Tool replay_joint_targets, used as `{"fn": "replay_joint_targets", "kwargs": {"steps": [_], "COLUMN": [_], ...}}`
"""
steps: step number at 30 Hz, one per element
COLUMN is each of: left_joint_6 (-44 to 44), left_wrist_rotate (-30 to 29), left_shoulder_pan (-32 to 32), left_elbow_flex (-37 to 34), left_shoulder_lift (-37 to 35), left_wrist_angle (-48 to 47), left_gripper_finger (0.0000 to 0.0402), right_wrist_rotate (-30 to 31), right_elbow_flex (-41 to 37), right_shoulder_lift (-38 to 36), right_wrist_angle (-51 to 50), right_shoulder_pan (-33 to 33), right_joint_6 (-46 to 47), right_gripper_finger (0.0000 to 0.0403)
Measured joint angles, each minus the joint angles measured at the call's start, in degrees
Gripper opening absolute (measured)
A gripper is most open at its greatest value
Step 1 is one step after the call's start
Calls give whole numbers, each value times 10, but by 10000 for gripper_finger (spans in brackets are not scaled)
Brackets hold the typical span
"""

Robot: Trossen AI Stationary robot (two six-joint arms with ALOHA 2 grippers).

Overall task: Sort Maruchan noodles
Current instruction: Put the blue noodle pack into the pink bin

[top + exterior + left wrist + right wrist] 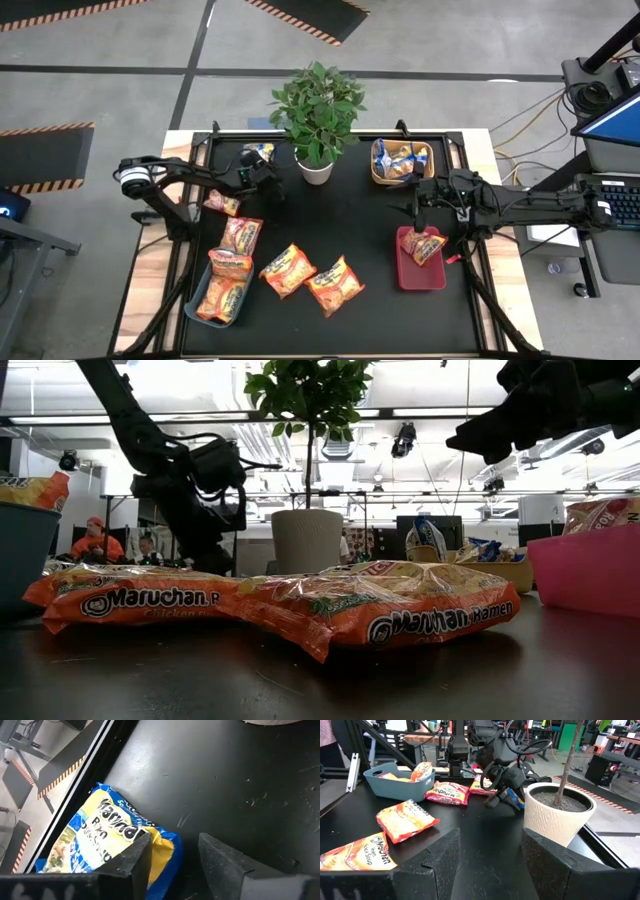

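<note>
A blue-and-yellow Maruchan packet (260, 152) (95, 837) lies flat near the table's far edge, left of the plant pot. My left gripper (262, 174) (175, 857) is open just on its near side. One finger (131, 862) overlaps the packet's corner and bare table shows between the fingers. My right gripper (422, 208) (490, 855) is open and hovers between the tan bin (378, 170) of blue packets and the red bin (408, 275), which holds red-pink packets (428, 246). Several orange packets (288, 270) (400, 610) lie flat on the table's near left. My left gripper has one finger (131, 862) over the corner (165, 845) of the blue-and-yellow packet. The finger hides where they meet, so I cannot tell whether it touches. The packet lies flat on the table, with its near end in the gap between the fingers.
A potted plant in a white pot (315, 170) (560, 815) stands at the far middle, close to my left gripper. A grey-blue bin (195, 305) with orange packets sits at the near left corner. Bare black table lies in the middle and near right.
</note>
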Motion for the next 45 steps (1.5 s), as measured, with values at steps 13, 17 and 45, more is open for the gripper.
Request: {"fn": "replay_joint_targets", "kwargs": {"steps": [13, 17, 45], "left_joint_6": [-59, -85, -201], "left_wrist_rotate": [-28, -20, 137], "left_shoulder_pan": [2, -3, -260], "left_elbow_flex": [0, 0, 135], "left_shoulder_lift": [0, -1, -7], "left_wrist_angle": [-7, -15, -16], "left_gripper_finger": [7, 3, 1], "right_wrist_rotate": [0, 0, 0], "right_elbow_flex": [0, 0, 0], "right_shoulder_lift": [1, 1, 1], "right_wrist_angle": [0, 0, 0], "right_shoulder_pan": [0, 0, 0], "right_joint_6": [-1, 0, 10], "right_gripper_finger": [199, 199, 199]}}
